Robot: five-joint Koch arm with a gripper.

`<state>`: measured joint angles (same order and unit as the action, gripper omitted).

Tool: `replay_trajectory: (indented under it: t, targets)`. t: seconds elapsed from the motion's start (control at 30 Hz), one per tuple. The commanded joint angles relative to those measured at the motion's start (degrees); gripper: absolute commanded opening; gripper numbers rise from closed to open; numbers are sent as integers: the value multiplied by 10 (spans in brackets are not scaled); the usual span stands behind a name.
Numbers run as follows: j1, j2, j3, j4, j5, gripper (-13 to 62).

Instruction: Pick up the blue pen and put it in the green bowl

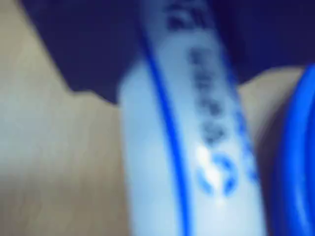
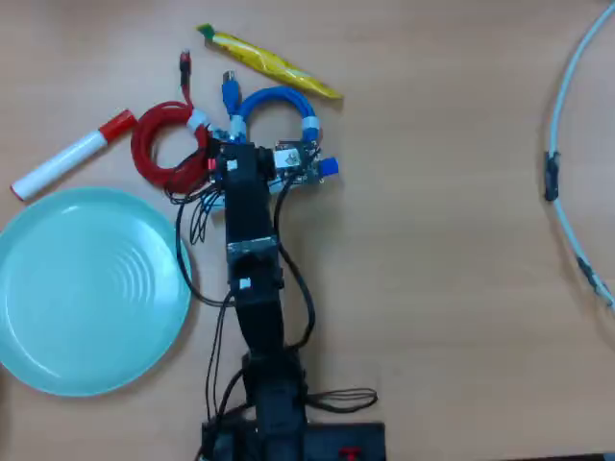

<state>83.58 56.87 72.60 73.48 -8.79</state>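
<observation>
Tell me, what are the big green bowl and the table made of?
The green bowl looks like smooth, slightly shiny plastic: one even mint colour, soft light glints, moulded rings in its middle. The table looks like pale wood or wood-look board with faint grain; which, I can't tell.

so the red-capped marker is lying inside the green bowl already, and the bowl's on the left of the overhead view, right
Not quite. In the overhead view the red-capped marker lies on the table just above the green bowl, outside its rim. The bowl is on the left, as you say.

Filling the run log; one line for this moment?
claw: over white blue-capped pen, grip unclear | round mint-green plastic bowl: empty
</observation>
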Motion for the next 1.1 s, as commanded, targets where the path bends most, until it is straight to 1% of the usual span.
replay_trajectory:
  t: [0.0,0.2,0.33,0.57,0.73,0.9,1.07]
  targets:
    - [-2,35,8,25,18,-69]
    - [-24,127,20,69,27,-70]
    - [-39,165,18,71,27,-69]
    - [-61,222,20,40,42,-70]
    - [-103,293,26,16,48,-70]
    - [-146,332,25,14,48,-70]
    - [-195,336,23,-3,50,-70]
